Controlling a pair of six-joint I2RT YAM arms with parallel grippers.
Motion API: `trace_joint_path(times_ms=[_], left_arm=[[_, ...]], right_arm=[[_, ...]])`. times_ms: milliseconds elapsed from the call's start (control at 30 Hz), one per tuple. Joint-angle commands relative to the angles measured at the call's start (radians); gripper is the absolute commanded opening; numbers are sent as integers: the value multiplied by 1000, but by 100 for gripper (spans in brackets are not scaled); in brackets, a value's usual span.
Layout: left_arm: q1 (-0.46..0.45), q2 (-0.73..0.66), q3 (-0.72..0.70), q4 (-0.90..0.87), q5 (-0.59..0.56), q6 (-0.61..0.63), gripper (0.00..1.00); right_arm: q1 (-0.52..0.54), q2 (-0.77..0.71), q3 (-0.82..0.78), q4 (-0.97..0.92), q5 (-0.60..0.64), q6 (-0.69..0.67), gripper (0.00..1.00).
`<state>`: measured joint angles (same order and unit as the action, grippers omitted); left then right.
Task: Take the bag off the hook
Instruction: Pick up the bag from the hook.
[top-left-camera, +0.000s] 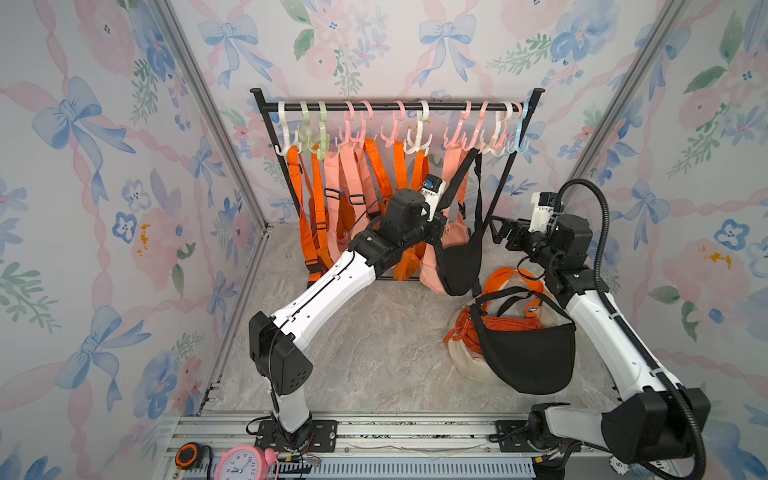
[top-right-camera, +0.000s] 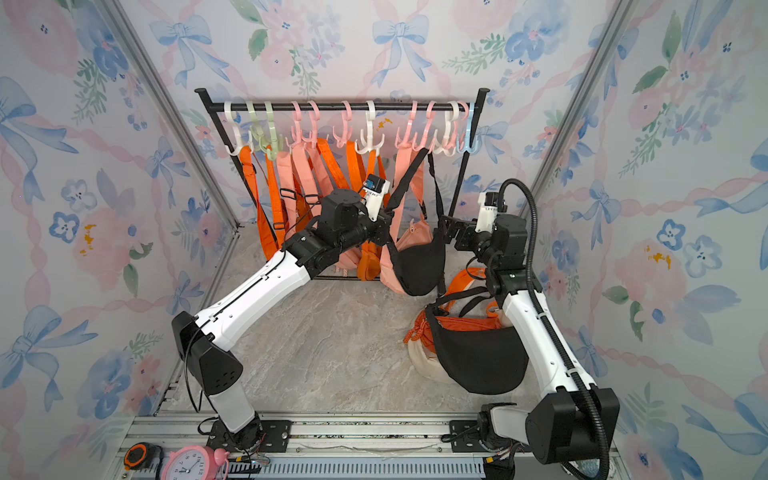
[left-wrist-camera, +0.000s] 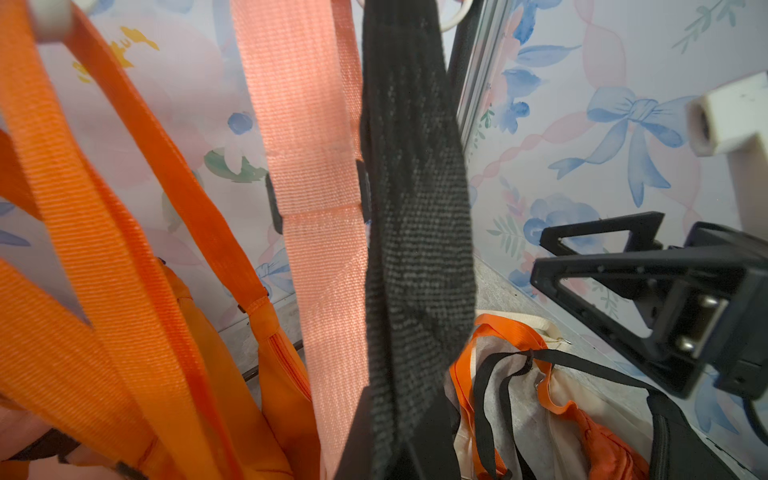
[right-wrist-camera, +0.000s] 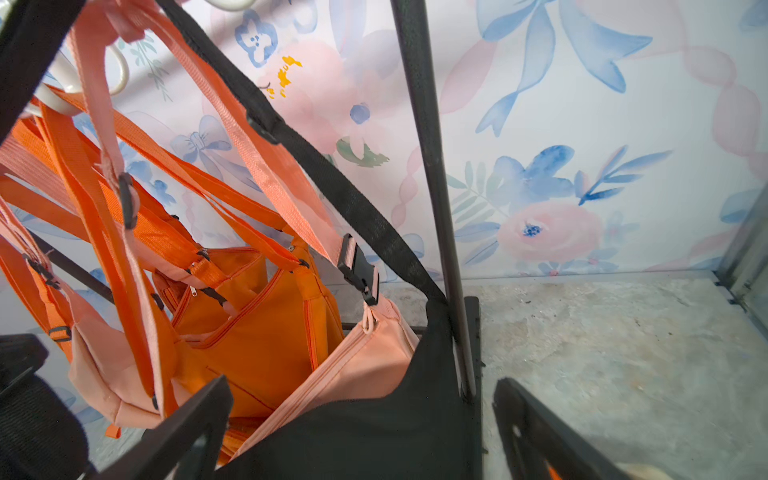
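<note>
Black webbing is what my left pincer is clamped on: the near strand of the strap of the black bag, gripped well under the hook. The bag hangs toward the 1 o'clock end of the rail. Its strap is looped over a pink hook, and its body is pressed against a peach bag at its 9 o'clock. Whether its belly touches the bench I cannot tell. My right pincer stands wide open and empty at the bag's 3 o'clock, just beside the rack's post.

Nothing is off the hook yet, and I judge the lift to be the risky part. I hold the strap well below the loop, so raising my hand may only slacken the webbing and leave the loop sitting in the prong. If I pull toward 6 o'clock instead of up, the hook can swing or slide along the rail, or the light rack may tip. The peach strap lies touching the black one, and its buckle could snag and drag that bag along. My open right pincer could catch the post, or the far strand, if it closes in carelessly. A slipping grip would drop the bag back.
</note>
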<state>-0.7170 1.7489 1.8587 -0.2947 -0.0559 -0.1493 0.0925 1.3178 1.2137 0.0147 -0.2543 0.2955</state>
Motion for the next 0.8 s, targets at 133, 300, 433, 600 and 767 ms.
trace_joint_path(times_ms=[133,300,433,600,767], left_arm=[[30,-65,-63,23,-12,9,0],[45,-66,-83,47,3,-2,0],[50,-57,-76,52,5,-3,0],[58,-52,-72,54,7,-1,0],[65,-35,-66,58,13,-4,0]], right_arm=[[25,139,157,77,-57,-40,99],[30,257,281,82,-108,-44,96],[35,324,347,85,-114,-55,95],[34,414,425,91,-119,-59,95],[33,499,512,92,-128,-55,91]])
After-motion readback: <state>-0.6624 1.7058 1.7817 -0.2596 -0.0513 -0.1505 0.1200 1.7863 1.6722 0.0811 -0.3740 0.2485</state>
